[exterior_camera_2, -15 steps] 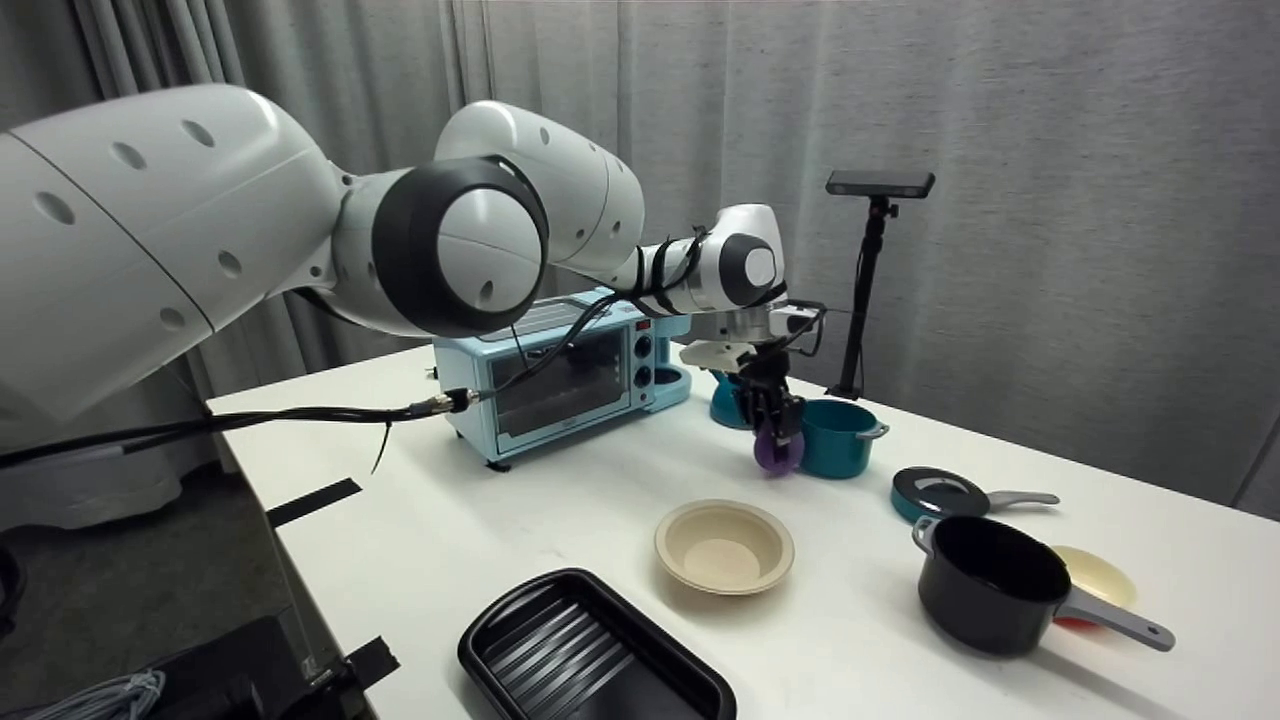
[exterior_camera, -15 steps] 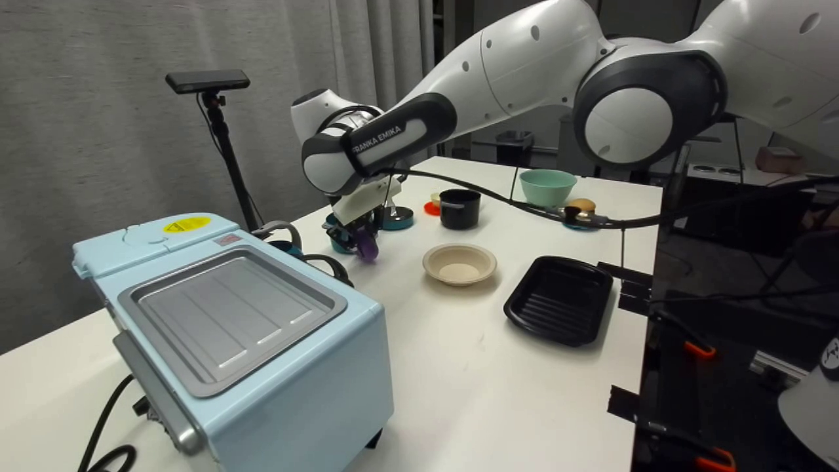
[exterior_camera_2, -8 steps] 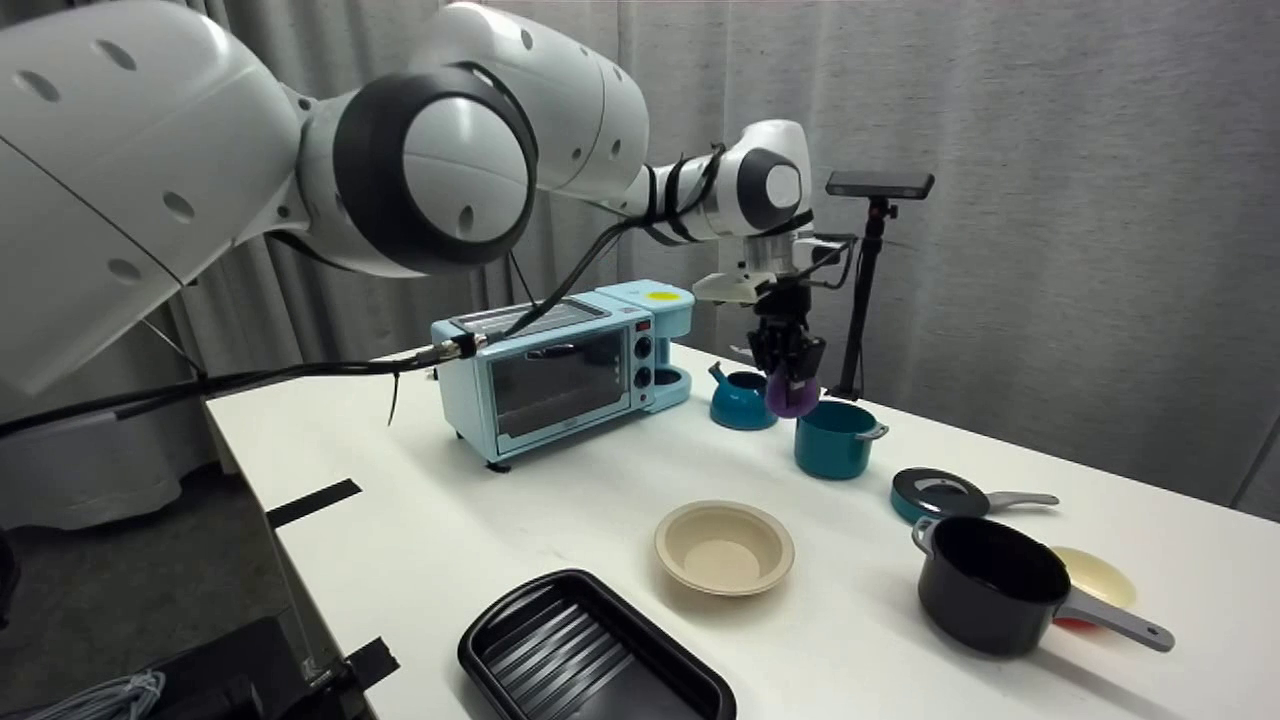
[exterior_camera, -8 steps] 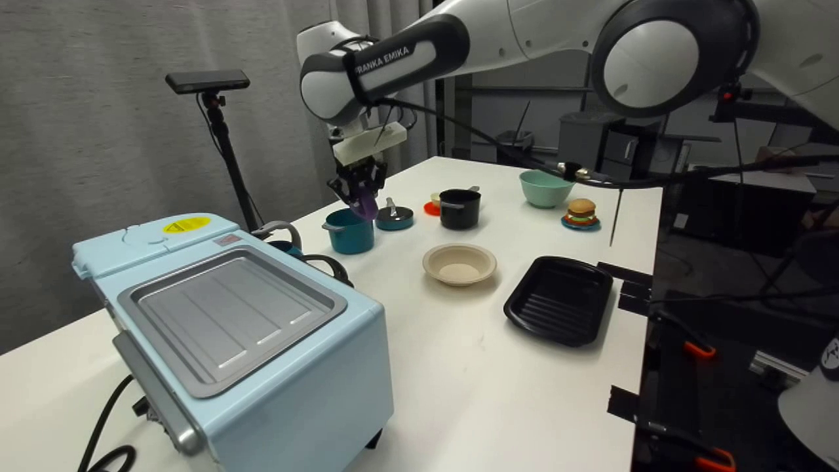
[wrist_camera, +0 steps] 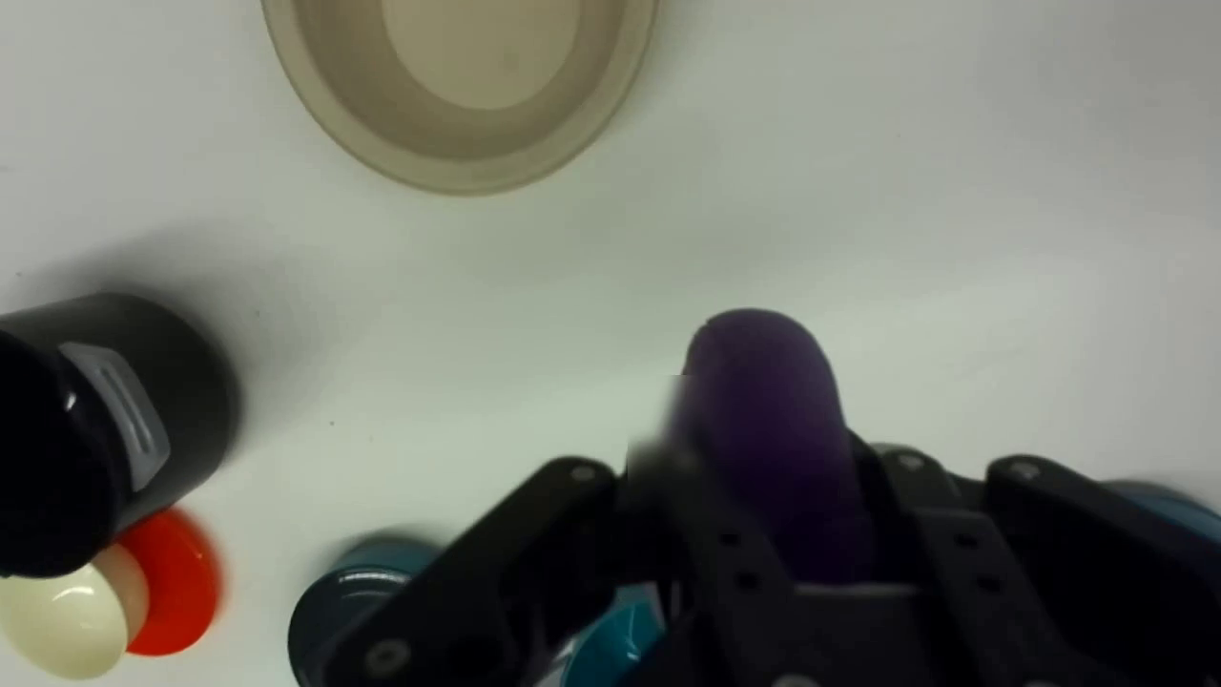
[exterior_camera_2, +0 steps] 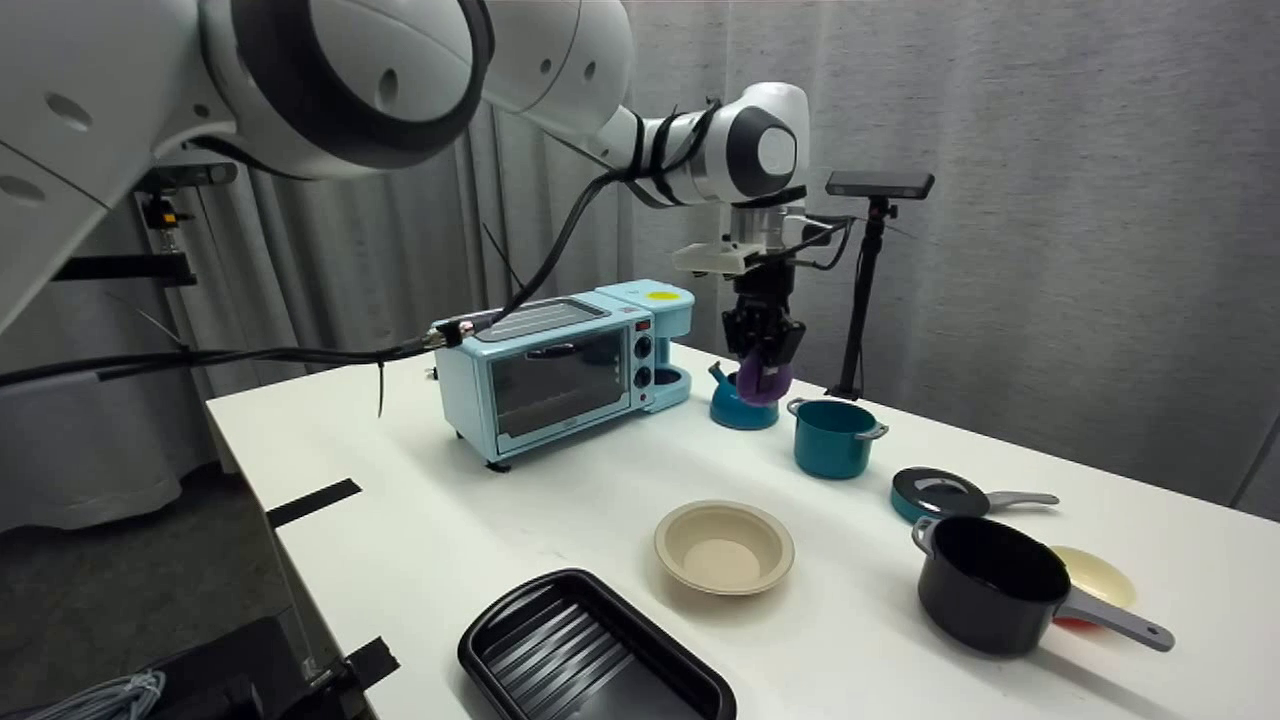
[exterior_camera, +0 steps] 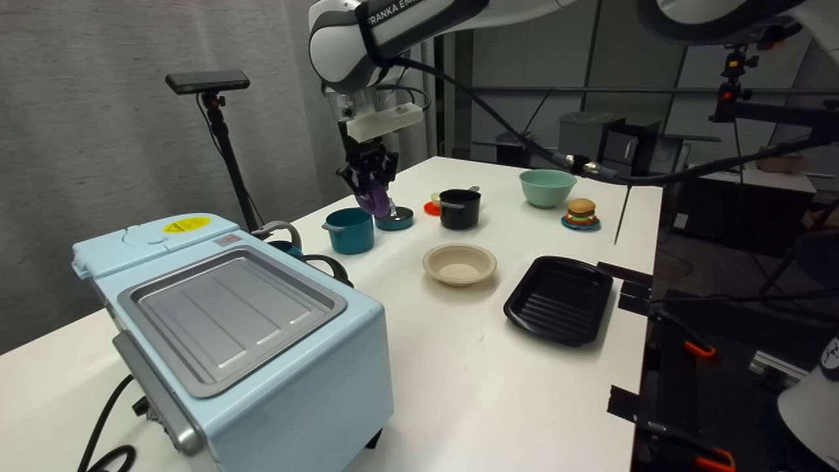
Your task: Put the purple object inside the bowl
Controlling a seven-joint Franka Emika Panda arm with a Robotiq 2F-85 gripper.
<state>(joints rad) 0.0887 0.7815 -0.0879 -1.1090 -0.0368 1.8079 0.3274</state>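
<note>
Nearest in the wrist view, the black, jointed claw (wrist_camera: 773, 468) pinches the small, rounded dark-purple object (wrist_camera: 761, 386), which sits within its grip and projects beyond it. The object shows a single deep hue and a blunt, domed free end. In both exterior views it hangs aloft, well apart from the shallow, round cream bowl (wrist_camera: 467, 95) resting on the flat white tabletop (wrist_camera: 477, 305).

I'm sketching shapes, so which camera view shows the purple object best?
The wrist view: the purple object looks largest there, its rounded end in plain sight, though dark and partly covered by the end effector. In both exterior views it looks small but brighter, held at the end effector's tip.
</note>
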